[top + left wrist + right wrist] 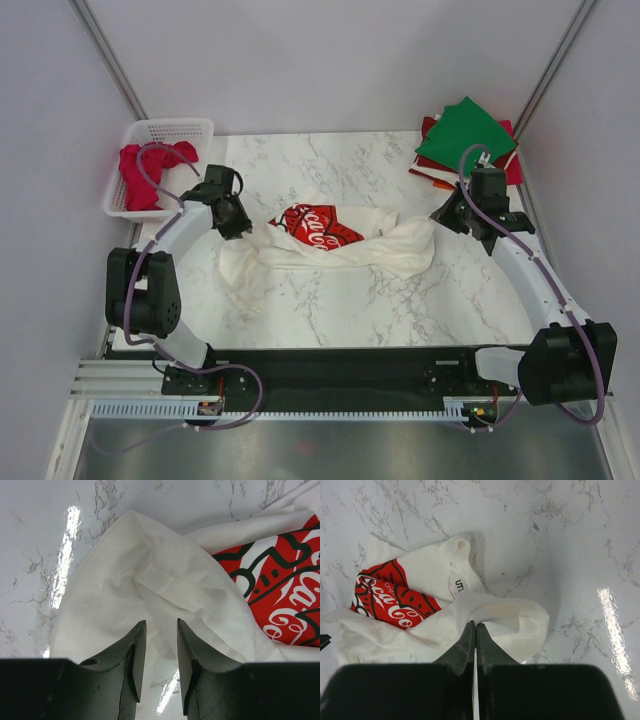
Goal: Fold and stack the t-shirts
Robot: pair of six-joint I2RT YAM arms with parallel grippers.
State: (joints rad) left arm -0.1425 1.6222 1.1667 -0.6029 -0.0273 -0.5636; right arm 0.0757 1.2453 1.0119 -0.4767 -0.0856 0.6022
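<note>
The only brand that can be read sits on the crumpled cream-white cloth t-shirt (408, 246). Its red printed patch (390, 605) carries the Coca-Cola script in white letters edged with black, partly folded over on itself. The top view shows the same script slanting across the red. The left wrist view catches only curls of single letters at its right edge. Inside the collar, a small white neck label (458, 585) bears dark capitals that begin "UT"; the rest is too small to read.

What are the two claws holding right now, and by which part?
The right gripper pinches a fold at the right end of the cream-white Coca-Cola t-shirt. The left gripper is open, holding nothing.
</note>
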